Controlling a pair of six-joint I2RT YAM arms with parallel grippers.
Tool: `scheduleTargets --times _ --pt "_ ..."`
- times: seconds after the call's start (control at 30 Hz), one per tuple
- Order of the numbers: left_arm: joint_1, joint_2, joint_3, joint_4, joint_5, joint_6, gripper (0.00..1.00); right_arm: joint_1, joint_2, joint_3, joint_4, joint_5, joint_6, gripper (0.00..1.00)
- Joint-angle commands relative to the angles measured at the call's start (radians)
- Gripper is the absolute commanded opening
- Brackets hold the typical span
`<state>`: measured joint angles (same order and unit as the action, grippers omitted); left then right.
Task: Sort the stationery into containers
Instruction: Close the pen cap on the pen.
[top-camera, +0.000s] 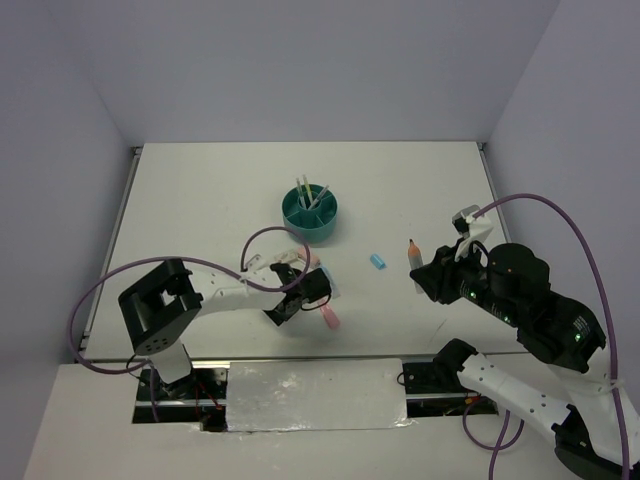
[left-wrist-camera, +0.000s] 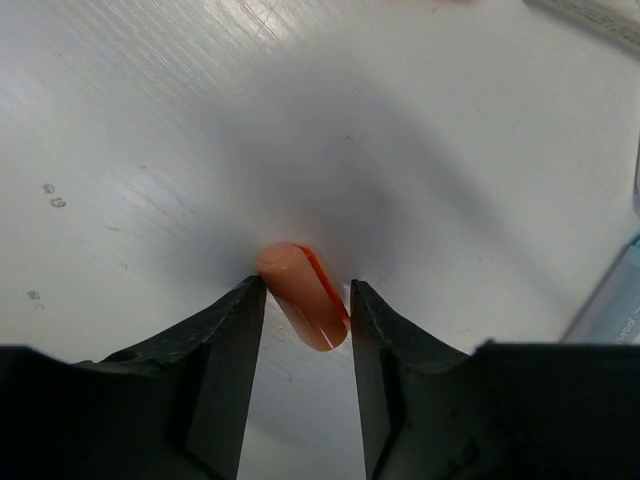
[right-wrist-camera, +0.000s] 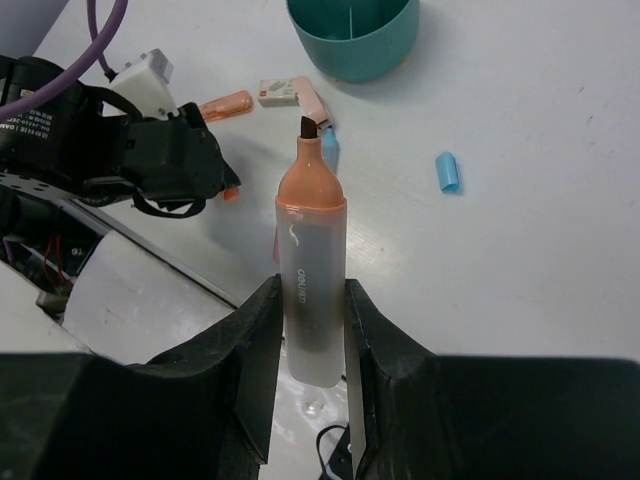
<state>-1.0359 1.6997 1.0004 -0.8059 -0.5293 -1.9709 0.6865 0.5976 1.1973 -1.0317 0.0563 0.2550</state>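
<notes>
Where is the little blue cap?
From above, the blue cap lies on the table, right of the teal organizer and a bit nearer, left of the raised orange marker.

I'm looking at the white table (top-camera: 200, 200). The teal organizer (top-camera: 310, 212) stands on it around the far middle. A blue cap (top-camera: 377, 261) lies alone to its near right, well apart from it. A pink marker (top-camera: 329, 319) lies toward the near edge. Left wrist view: a stubby orange cap (left-wrist-camera: 303, 295) lies flat on the bare surface, angled. Right wrist view: a white eraser (right-wrist-camera: 280, 91) and an orange piece (right-wrist-camera: 225, 104) lie just beside each other near the organizer, with a pink piece (right-wrist-camera: 318, 108) touching the eraser.
</notes>
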Motion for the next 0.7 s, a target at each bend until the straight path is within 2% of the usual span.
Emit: scheduleTargets --times 0.0,0.17,0.2,0.27,0.37,0.53,0.6,0.63,0.67 --pt "0.004 0.011 -0.055 0.059 0.043 -0.465 0.51 -0.002 -0.01 0.016 0.021 0.002 -0.02 0.0" --pt "0.008 0.015 -0.051 0.082 0.009 -0.375 0.37 -0.002 -0.01 0.012 0.022 0.002 -0.022 0.0" --pt "0.008 0.02 -0.04 0.08 -0.003 -0.356 0.26 -0.002 -0.009 0.01 0.021 0.002 -0.022 0.0" --pt "0.008 0.017 -0.033 0.102 -0.021 -0.272 0.1 -0.004 -0.009 0.004 0.027 0.001 -0.019 0.0" --pt "0.008 0.018 -0.008 0.102 -0.032 -0.174 0.0 -0.002 -0.018 -0.014 0.036 -0.012 -0.013 0.0" --pt "-0.01 -0.055 0.013 0.139 -0.098 0.016 0.0 -0.001 -0.061 -0.125 0.119 -0.084 0.016 0.0" --pt "-0.015 -0.124 0.042 0.161 -0.13 0.099 0.0 -0.002 -0.084 -0.191 0.182 -0.179 0.042 0.0" --pt "-0.015 -0.155 0.049 0.186 -0.158 0.207 0.0 -0.002 -0.096 -0.229 0.278 -0.228 0.053 0.0" --pt "-0.016 -0.219 0.043 0.274 -0.17 0.269 0.0 -0.002 -0.128 -0.322 0.341 -0.327 0.085 0.0"
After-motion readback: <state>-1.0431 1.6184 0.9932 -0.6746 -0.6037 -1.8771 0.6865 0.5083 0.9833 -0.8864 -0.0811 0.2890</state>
